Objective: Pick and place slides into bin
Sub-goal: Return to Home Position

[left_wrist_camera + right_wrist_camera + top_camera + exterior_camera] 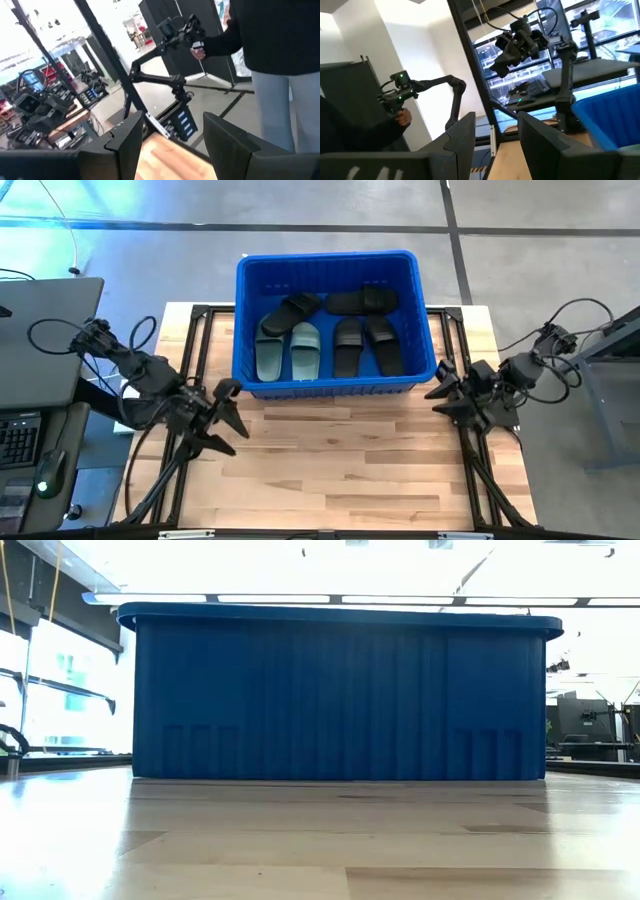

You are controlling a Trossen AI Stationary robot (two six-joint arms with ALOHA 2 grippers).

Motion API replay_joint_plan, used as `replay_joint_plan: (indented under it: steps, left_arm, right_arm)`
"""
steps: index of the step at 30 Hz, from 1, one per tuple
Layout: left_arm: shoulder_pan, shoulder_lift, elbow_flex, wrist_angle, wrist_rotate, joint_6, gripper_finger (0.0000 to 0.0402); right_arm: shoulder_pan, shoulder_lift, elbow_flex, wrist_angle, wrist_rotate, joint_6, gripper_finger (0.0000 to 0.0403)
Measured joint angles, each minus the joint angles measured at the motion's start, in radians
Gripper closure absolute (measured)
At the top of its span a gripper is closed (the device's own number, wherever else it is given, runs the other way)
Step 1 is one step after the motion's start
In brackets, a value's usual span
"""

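The blue bin (335,385) stands at the table's far middle and fills the low view (340,700). Inside it lie two sage green slides (288,350) side by side and several black slides (362,330), all resting on the bin's floor. My left gripper (228,418) hovers open off the bin's near left corner, with nothing between its fingers (172,150). My right gripper (443,392) hovers open beside the bin's near right corner, also with nothing between its fingers (497,145); the bin's rim (612,117) shows beyond them.
The wooden table top (340,460) runs from the bin to the near edge. A grey desk with a keyboard (20,440) stands to the left of the table. A person (280,60) stands by the table with a hand on another arm's handle.
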Motion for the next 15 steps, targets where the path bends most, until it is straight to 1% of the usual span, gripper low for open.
replay_joint_plan:
  steps: [3, 5, 9, 15]
  left_arm:
    - [0.044, -0.033, 0.0, -0.041, 0.017, -0.001, 0.0211]
    - [0.066, -0.056, 0.0, -0.049, 0.022, -0.001, 0.0211]
    - [0.09, -0.096, 0.0, -0.077, 0.029, 0.001, 0.0211]
    - [0.089, -0.189, 0.0, -0.097, 0.016, 0.021, 0.0211]
  right_arm:
    - [-0.018, -0.056, -0.026, -0.042, 0.0, -0.004, 0.0263]
    - [-0.027, -0.079, -0.057, -0.035, 0.001, 0.01, 0.0263]
    - [-0.034, -0.087, -0.153, 0.063, 0.001, 0.029, 0.0263]
    - [-0.034, -0.091, -0.306, 0.257, 0.001, 0.058, 0.0263]
